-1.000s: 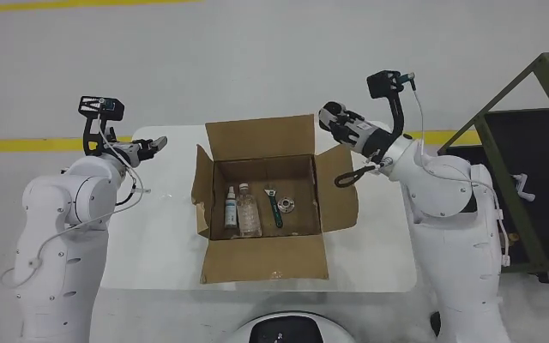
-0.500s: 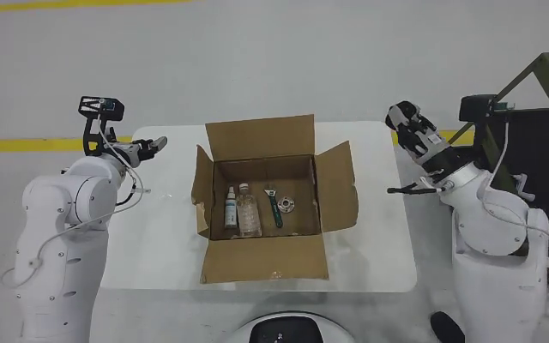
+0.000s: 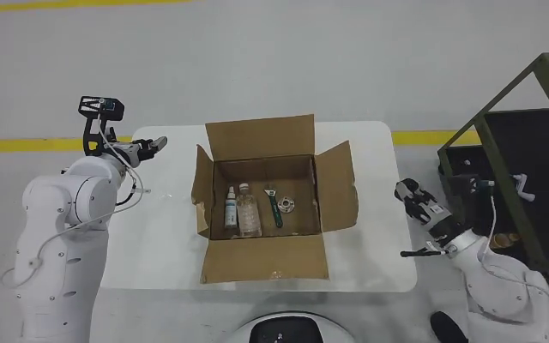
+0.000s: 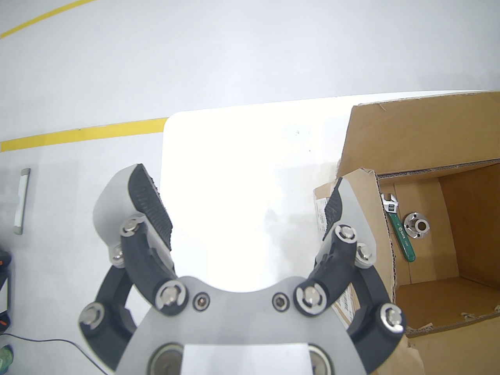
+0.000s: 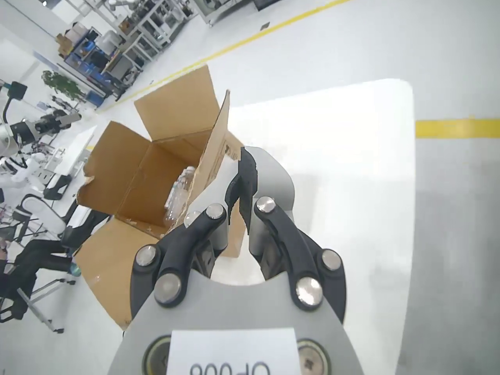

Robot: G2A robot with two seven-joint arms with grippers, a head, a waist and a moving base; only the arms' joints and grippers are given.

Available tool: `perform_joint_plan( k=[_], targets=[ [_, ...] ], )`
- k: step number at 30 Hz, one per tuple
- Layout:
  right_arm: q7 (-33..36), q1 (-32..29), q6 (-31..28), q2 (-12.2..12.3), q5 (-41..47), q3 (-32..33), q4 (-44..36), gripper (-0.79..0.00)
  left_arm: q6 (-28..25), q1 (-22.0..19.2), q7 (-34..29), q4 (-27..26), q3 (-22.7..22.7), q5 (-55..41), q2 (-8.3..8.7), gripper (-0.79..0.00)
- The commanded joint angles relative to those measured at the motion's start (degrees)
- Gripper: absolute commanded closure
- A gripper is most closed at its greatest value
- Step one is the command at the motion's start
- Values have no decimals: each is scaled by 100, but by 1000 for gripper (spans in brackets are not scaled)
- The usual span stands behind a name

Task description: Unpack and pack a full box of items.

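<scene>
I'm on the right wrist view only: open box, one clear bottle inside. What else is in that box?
Observer: A small white bottle lies beside the clear bottle, on the side nearer the left arm.
Operator: Any tools?
Observer: Yes. A green-handled wrench lies on the floor of the box, on the clear bottle's other side, with a round metal fitting next to it.
Operator: And the left hand?
Observer: The left hand is open and empty, over the far corner of the table on its own side, outside the box.
</scene>
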Motion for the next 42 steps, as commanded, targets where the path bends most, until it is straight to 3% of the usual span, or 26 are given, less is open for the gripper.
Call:
perform_joint_plan(
  k=[1,10,15,19,27,32,42],
  targets=[
    [-10,95,-34,-4,-32,-284,148,0,0,0,0,0,0,0,0,-785],
    [-14,739,-345,14,-808,-1250,920,0,0,0,0,0,0,0,0,-785],
    [-121,982,-507,15,-655,-1518,973,0,0,0,0,0,0,0,0,-785],
    [-26,1147,-544,35,-1250,-1796,808,0,0,0,0,0,0,0,0,-785],
    [806,1423,-497,60,-1910,-2494,694,0,0,0,0,0,0,0,0,-785],
    [1276,1572,-354,76,-1851,-2679,639,0,0,0,0,0,0,0,0,-785],
    [1507,1838,1,96,-1665,-2820,652,0,0,0,0,0,0,0,0,-785]
  ],
)
